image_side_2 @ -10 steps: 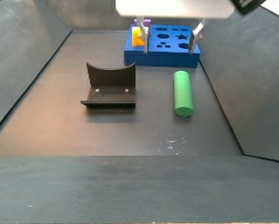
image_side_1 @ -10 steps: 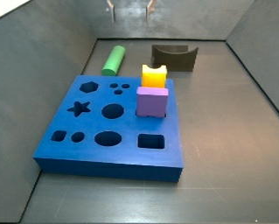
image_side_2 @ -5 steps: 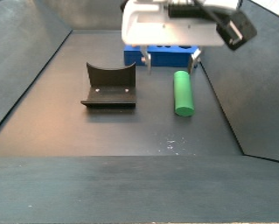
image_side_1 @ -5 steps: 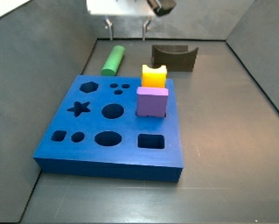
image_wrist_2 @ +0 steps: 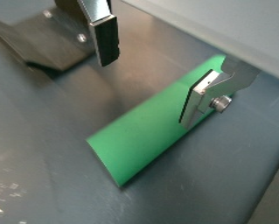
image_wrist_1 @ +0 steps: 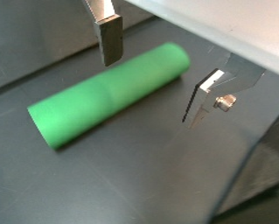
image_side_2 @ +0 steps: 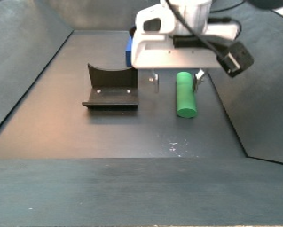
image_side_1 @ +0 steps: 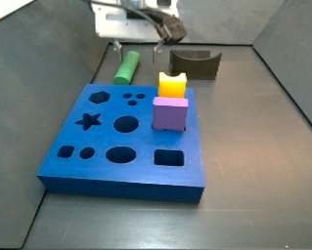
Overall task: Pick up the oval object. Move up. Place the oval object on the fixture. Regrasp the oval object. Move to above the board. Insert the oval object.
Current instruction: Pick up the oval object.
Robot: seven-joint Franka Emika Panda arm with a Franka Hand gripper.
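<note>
Gripper: the gripper (image_wrist_2: 153,68) hangs low, fingers spread wide (nothing pinched).
Oval object: the oval object (image_wrist_1: 104,95) lies flat on the floor beneath, between the fingers.
Fixture: the fixture (image_side_2: 110,88) stands just beside.

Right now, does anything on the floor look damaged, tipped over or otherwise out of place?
Nothing stands out. The oval object lies flat and intact beside the fixture, and the gripper hangs open above it.

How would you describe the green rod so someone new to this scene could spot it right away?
Start at the big blue board with shaped holes. The oval object lies flat on the dark floor beyond it, beside the dark fixture, under the open gripper. It is the only bright green, smooth, round-ended rod; the yellow and purple blocks stand on the board.
</note>
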